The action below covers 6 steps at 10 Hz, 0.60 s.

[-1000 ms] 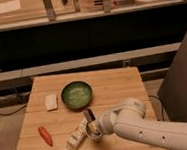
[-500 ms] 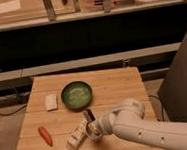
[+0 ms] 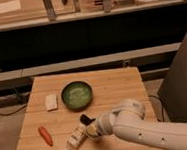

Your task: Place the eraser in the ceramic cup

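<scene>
Eraser beside bowl; gripper by bottle.

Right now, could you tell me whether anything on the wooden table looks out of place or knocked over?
The white-and-green bottle lies on its side near the table's front edge, beside the gripper. The eraser lies flat left of the green bowl. No ceramic cup is visible.
</scene>
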Tool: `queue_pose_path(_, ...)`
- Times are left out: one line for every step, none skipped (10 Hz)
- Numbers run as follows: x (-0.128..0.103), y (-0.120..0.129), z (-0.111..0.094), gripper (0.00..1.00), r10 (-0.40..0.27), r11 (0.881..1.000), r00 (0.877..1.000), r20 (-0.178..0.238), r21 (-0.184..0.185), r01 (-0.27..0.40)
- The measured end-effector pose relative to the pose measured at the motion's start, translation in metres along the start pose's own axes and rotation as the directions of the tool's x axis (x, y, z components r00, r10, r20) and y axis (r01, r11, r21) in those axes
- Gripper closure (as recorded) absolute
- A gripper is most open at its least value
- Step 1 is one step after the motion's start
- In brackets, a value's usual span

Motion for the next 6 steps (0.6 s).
queue_pose_path(-0.0002,0.0,0.0,0.2,0.0,1.0,1.0,0.0,-0.002,0.0)
queue_pose_path(-0.0002,-0.0002,-0.0001,0.2,-0.001,1.0,1.0,0.0,-0.004,0.001)
queue_pose_path(0.0003,0.0001,-0.0002,0.2,0.0,1.0,1.0,0.0,-0.005,0.0)
queue_pose_path(0.0006,0.0001,-0.0003,0.2,0.0,1.0,1.0,0.002,-0.004,0.0)
queue_pose_path(0.0007,-0.0003,-0.0005,0.2,0.003,1.0,1.0,0.006,0.002,-0.003)
queue_pose_path(0.001,-0.0005,-0.0012,0.2,0.006,1.0,1.0,0.01,0.008,-0.007)
